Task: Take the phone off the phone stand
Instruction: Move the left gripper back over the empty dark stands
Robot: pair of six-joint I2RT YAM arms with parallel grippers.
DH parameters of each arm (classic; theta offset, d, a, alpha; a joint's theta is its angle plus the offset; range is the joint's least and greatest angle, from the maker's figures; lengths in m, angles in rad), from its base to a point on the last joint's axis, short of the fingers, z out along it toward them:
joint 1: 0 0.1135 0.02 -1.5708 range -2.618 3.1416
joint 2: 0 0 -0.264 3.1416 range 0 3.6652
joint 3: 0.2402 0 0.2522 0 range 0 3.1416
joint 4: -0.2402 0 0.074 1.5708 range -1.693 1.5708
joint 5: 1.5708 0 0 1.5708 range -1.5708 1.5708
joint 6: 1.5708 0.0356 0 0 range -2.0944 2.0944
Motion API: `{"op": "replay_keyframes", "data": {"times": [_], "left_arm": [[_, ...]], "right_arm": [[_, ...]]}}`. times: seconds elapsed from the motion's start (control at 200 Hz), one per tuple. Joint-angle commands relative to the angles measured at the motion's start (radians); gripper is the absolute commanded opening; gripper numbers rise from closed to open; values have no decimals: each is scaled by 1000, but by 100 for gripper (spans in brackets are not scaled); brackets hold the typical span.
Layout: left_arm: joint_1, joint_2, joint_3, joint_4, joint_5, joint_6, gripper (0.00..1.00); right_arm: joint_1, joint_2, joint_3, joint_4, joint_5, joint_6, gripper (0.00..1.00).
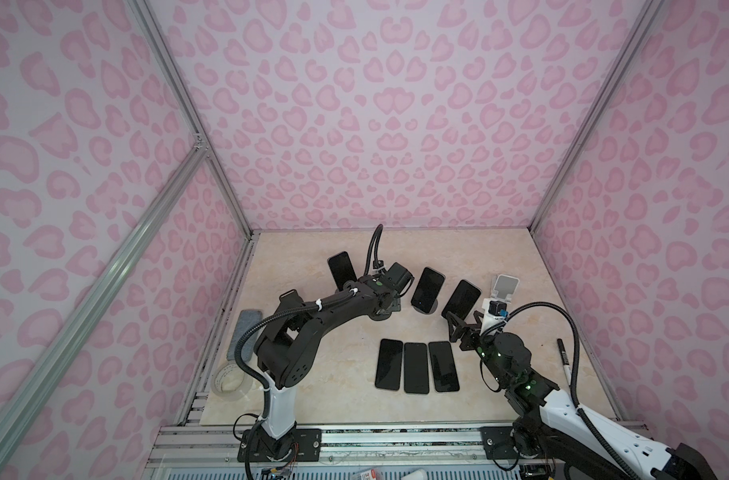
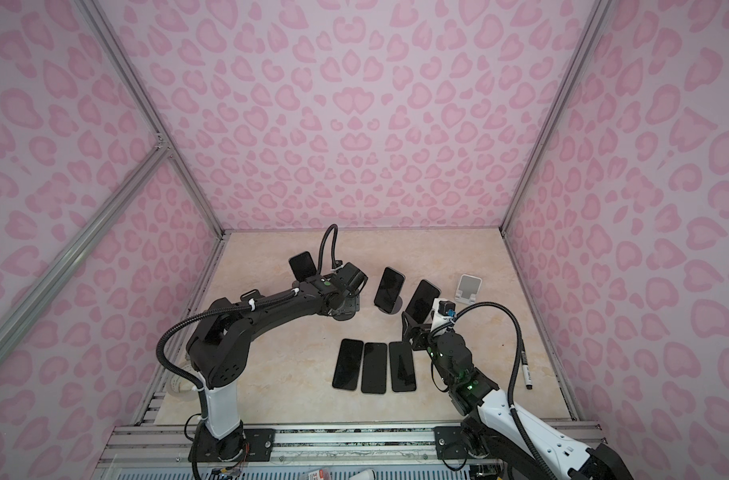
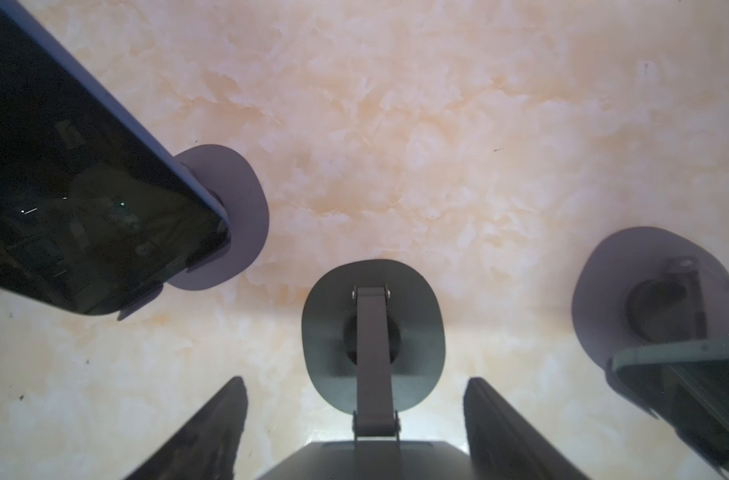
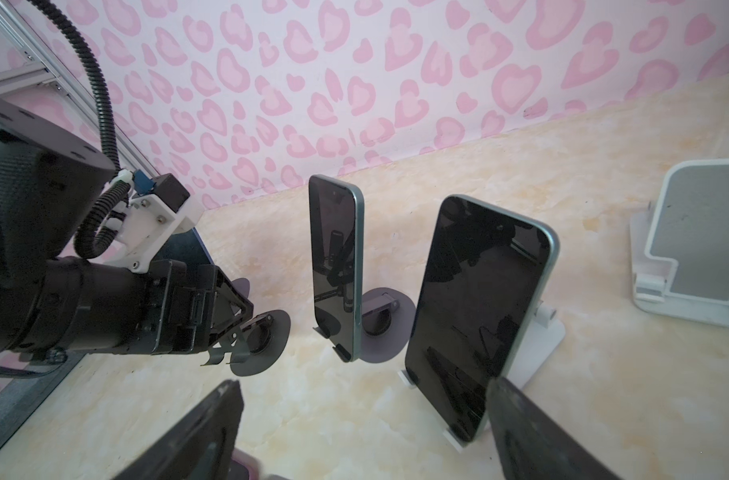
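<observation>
Three phones [image 1: 416,368] lie flat; left gripper [image 3: 354,386] perhaps straddles empty stand [image 3: 325,340].

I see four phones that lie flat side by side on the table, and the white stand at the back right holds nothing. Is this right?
Not quite. Three phones lie flat side by side on the table, not four; both top views show it. The white stand at the back right indeed holds nothing.

The walls [image 1: 375,124] are pale pink with darker pink heart-like spots. The table [image 1: 333,374] is cream, marbled with orange. Three flat phones [image 1: 416,368] at 6 o'clock are black; the stand [image 1: 504,289] at 2 o'clock is white.
</observation>
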Motion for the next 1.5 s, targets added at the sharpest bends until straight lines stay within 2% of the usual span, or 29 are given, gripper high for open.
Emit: {"op": "replay_keyframes", "data": {"times": [0.0, 0.165, 0.285, 0.475, 0.89, 1.02, 1.25, 1.325, 1.495], "left_arm": [[0, 9, 10, 18, -7, 8, 77], [1, -1, 10, 22, -20, 28, 65], [1, -15, 12, 27, -20, 45, 62], [5, 12, 103, 28, -41, 114, 61], [95, 215, 394, 28, -5, 210, 61], [105, 286, 494, -24, 14, 210, 61], [117, 349, 541, -50, 47, 193, 61], [118, 358, 550, -61, 49, 191, 62], [117, 349, 550, -85, 65, 181, 78]], "right_arm": [[0, 4, 6, 27, -8, 2, 94], [0, -20, 2, 16, 1, 1, 94], [0, -27, 0, 15, 5, 1, 94], [0, -16, 4, 17, 2, 0, 93], [0, -18, 3, 11, 6, -3, 93], [0, -14, 6, 11, 3, -4, 93], [0, -25, 7, 3, 5, -3, 94], [1, -23, 7, 4, 5, -3, 94], [0, -6, 8, 12, 3, -2, 93]]}}
